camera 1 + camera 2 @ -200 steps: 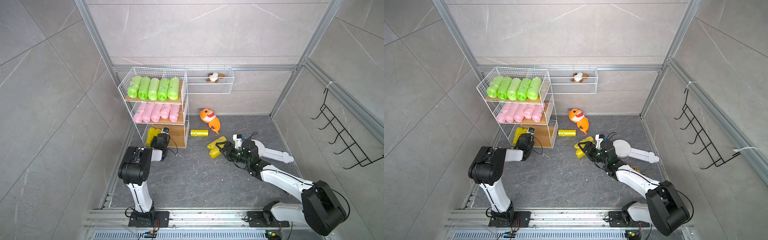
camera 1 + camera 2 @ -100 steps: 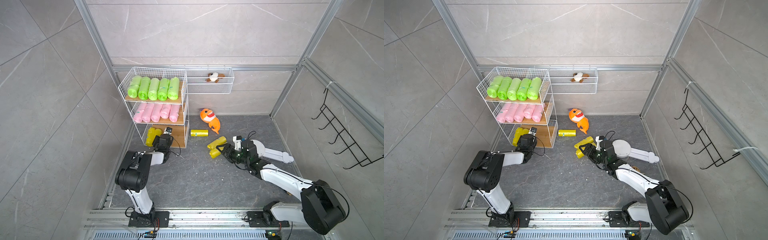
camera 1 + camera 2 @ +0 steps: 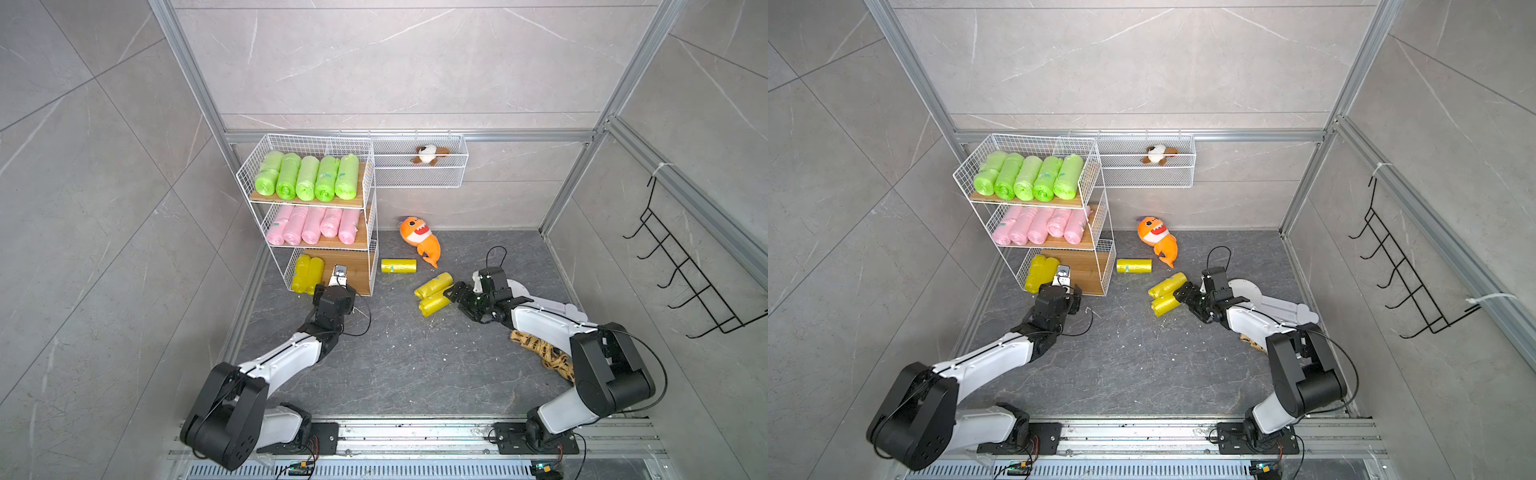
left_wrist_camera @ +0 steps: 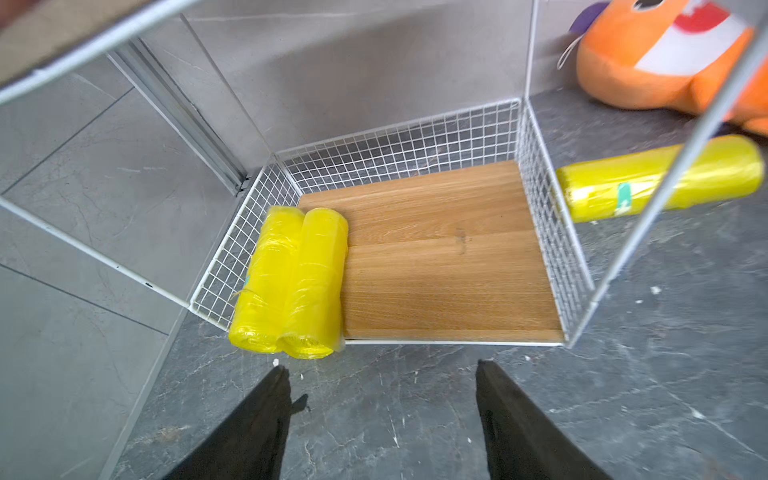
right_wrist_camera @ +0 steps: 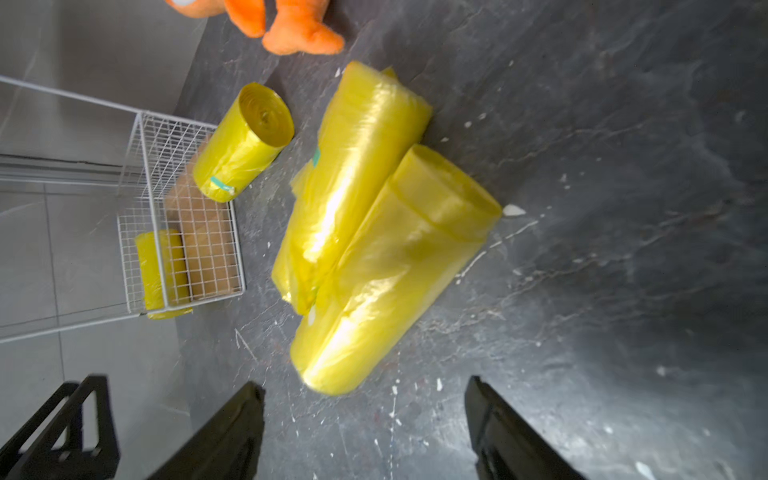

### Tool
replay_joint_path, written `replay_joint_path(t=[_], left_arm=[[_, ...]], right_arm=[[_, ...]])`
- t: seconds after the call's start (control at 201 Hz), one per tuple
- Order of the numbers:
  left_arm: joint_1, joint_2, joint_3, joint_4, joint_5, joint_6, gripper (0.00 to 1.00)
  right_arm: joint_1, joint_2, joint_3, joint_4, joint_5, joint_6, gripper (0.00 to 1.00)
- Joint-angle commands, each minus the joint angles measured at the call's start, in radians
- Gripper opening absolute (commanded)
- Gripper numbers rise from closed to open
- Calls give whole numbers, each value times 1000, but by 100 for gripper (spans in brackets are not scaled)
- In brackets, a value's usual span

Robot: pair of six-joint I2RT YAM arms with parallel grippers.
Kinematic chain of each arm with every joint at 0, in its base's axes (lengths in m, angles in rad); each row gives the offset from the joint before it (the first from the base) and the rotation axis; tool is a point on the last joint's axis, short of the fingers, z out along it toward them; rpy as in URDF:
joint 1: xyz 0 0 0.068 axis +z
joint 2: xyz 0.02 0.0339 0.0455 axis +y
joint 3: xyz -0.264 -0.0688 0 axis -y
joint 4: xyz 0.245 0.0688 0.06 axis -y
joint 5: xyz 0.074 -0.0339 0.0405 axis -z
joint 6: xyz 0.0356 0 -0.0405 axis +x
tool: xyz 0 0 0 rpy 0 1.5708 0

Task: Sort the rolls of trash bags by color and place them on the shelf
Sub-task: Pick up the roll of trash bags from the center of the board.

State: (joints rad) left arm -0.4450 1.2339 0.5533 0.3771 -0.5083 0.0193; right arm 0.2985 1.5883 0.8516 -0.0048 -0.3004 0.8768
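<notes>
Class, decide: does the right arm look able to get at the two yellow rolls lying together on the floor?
Probably yes: the open right pincer faces the paired yellow rolls, only bare floor between.

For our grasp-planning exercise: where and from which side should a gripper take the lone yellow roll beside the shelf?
I'd grip the lone yellow roll mid-length from above, jaws across its round width. It lies flat with both long sides free, while the shelf and orange shark crowd its ends.
</notes>
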Motion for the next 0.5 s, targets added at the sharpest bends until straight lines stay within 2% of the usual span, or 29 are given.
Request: replay_joint_path(t=[0.0,0.204,0.358,0.493], left_arm=[[-1,-101,-48,3,100,-195,73],[-3,-243,-164,112,287,-386,73],[-13,-258,-164,94,392,-476,73],[-40,-245,-165,96,437,-539,73]], right_arm=[[-1,46,44,-40,34,-18,80],[-5,114,86,-23,55,30,78],[-3,150,95,-14,76,92,76],[-4,181,110,-3,83,134,74]])
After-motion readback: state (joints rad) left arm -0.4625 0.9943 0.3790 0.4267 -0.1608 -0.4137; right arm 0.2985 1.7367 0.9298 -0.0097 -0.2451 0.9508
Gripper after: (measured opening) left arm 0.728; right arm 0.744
